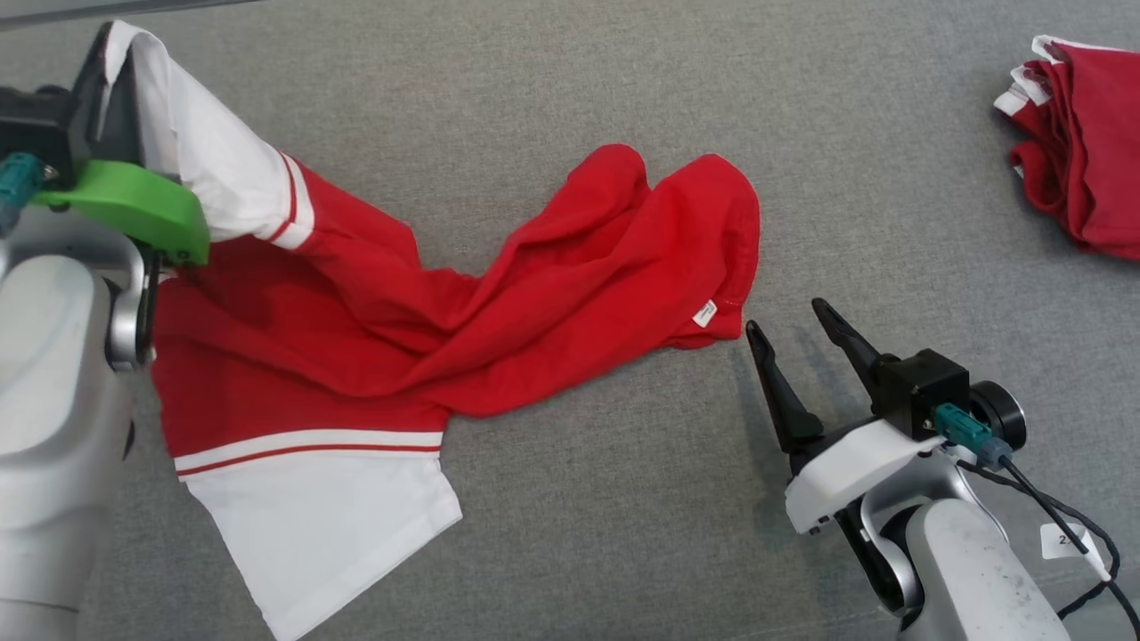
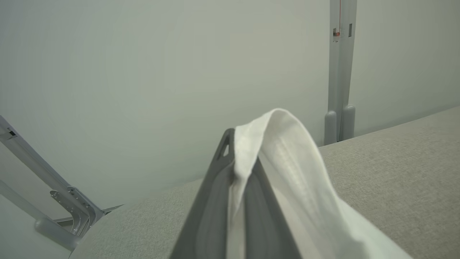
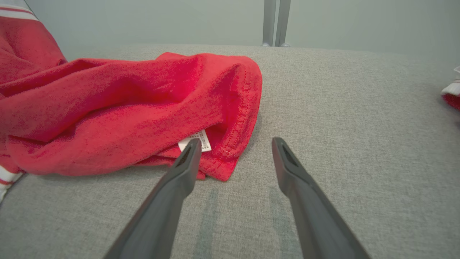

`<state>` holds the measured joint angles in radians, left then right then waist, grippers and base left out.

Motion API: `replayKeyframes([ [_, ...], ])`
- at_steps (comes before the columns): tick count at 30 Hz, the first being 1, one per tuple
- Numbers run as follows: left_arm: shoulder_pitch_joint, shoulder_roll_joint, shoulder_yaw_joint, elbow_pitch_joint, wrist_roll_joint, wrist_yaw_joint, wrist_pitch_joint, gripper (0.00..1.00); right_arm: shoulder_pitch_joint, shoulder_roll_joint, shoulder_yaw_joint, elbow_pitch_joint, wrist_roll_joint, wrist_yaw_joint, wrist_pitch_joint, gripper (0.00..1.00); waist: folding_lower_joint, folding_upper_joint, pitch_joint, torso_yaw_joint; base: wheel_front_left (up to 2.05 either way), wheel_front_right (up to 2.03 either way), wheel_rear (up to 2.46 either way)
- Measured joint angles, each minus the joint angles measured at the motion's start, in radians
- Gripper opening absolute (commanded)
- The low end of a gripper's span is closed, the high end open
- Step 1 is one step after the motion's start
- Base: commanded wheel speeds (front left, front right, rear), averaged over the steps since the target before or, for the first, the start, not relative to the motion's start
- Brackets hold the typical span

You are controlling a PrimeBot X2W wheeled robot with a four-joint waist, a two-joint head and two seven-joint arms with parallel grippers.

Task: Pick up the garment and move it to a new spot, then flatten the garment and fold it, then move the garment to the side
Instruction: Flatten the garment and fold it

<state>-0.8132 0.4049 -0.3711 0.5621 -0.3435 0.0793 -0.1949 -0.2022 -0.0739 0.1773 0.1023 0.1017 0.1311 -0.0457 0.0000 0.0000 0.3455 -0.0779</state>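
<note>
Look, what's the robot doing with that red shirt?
It is spreading out a red and white shirt on the grey cloth-covered table. Its left gripper is shut on a white sleeve and holds that end up, while the rest lies crumpled. Its right gripper is open next to the hem, holding nothing. Another red garment lies bunched at the far right.

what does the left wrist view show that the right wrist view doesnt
Left wrist view has: the left gripper shut on a white fold of the garment, and a metal bracket at lower left. Right wrist view has: the right gripper, open, by the garment's white label, plus the edge of a second garment at far right. Both have: the grey surface, the pale wall, a grey post.
</note>
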Motion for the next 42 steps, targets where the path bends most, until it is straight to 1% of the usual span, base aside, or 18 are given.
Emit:
replayKeyframes([
  [8, -0.125, 0.043, 0.039, 0.119, 0.004, 0.012, -0.014, 0.00, -0.014, -0.005, 0.015, -0.001, -0.005, 0.000, -0.002, 1.00, 0.0000, 0.0000, 0.074, -0.060, 0.00, 0.00, 0.00],
  [11, -0.154, 0.057, 0.054, 0.160, 0.002, 0.032, -0.022, 0.00, -0.020, -0.010, 0.026, -0.001, -0.005, 0.000, -0.009, 1.00, 0.0000, 0.0000, 0.092, -0.082, 0.00, 0.00, 0.00],
  [12, -0.160, 0.060, 0.058, 0.177, 0.002, 0.038, -0.022, 0.18, -0.020, -0.012, 0.030, 0.001, -0.005, 0.000, -0.009, 1.00, 0.0000, 0.0000, 0.097, -0.090, 0.00, 0.00, 0.00],
  [13, -0.164, 0.061, 0.063, 0.192, 0.001, 0.046, -0.021, 0.83, -0.021, -0.015, 0.033, 0.002, -0.005, 0.000, -0.009, 1.00, 0.0000, 0.0000, 0.101, -0.095, 0.00, 0.00, 0.00],
  [14, -0.169, 0.060, 0.070, 0.208, -0.007, 0.053, -0.015, 0.83, -0.022, -0.017, 0.035, 0.003, -0.005, 0.000, -0.009, 1.00, 0.0000, 0.0000, 0.105, -0.100, 0.00, 0.00, 0.00],
  [15, -0.176, 0.059, 0.078, 0.221, -0.018, 0.057, -0.014, 1.00, -0.024, -0.020, 0.038, 0.003, -0.005, 0.000, -0.008, 1.00, 0.0000, 0.0000, 0.109, -0.103, 0.00, 0.00, 0.00],
  [18, -0.198, 0.046, 0.085, 0.241, -0.025, 0.068, -0.030, 1.00, -0.027, -0.025, 0.042, 0.002, -0.005, 0.000, -0.004, 1.00, 0.0000, 0.0000, 0.116, -0.101, 0.00, 0.00, 0.00],
  [21, -0.197, 0.007, 0.090, 0.235, -0.029, 0.086, -0.053, 1.00, -0.028, -0.035, 0.032, 0.000, -0.006, 0.000, 0.000, 1.00, 0.0000, 0.0000, 0.115, -0.087, 0.00, 0.00, 0.00],
  [22, -0.181, -0.026, 0.089, 0.216, -0.033, 0.088, -0.062, 1.00, -0.027, -0.038, 0.023, -0.003, -0.008, 0.000, 0.004, 1.00, 0.0000, 0.0000, 0.109, -0.074, 0.00, 0.00, 0.00],
  [24, -0.149, -0.058, 0.092, 0.179, -0.033, 0.088, -0.066, 1.00, -0.025, -0.046, 0.011, -0.008, -0.010, 0.000, 0.009, 1.00, 0.0000, 0.0000, 0.101, -0.056, 0.00, 0.00, 0.00],
  [27, -0.083, -0.099, 0.107, 0.050, -0.020, 0.087, -0.067, 1.00, -0.018, -0.052, -0.005, -0.017, -0.011, 0.000, 0.018, 1.00, 0.0000, 0.0000, 0.085, -0.027, 0.00, 0.00, 0.00],
  [31, 0.062, -0.172, 0.129, -0.111, -0.003, 0.070, -0.069, 1.00, -0.004, -0.058, -0.021, -0.017, -0.011, 0.000, 0.027, 1.00, 0.0000, 0.0000, 0.056, 0.010, 0.00, 0.00, 0.00],
  [36, 0.251, -0.244, 0.139, -0.262, 0.029, 0.036, -0.069, 1.00, 0.010, -0.060, -0.032, -0.003, -0.011, 0.000, 0.046, 1.00, 0.0000, 0.0000, 0.005, 0.049, 0.00, 0.00, 0.00],
  [40, 0.374, -0.268, 0.128, -0.327, 0.062, 0.008, -0.069, 1.00, 0.011, -0.057, -0.041, 0.023, 0.004, 0.000, 0.066, 1.00, 0.0000, 0.0000, -0.033, 0.080, 0.00, 0.00, 0.00],
  [42, 0.425, -0.277, 0.126, -0.352, 0.079, 0.001, -0.069, 1.00, 0.011, -0.053, -0.043, 0.032, 0.006, 0.000, 0.074, 1.00, 0.0000, 0.0000, -0.052, 0.095, 0.00, 0.00, 0.00],
])
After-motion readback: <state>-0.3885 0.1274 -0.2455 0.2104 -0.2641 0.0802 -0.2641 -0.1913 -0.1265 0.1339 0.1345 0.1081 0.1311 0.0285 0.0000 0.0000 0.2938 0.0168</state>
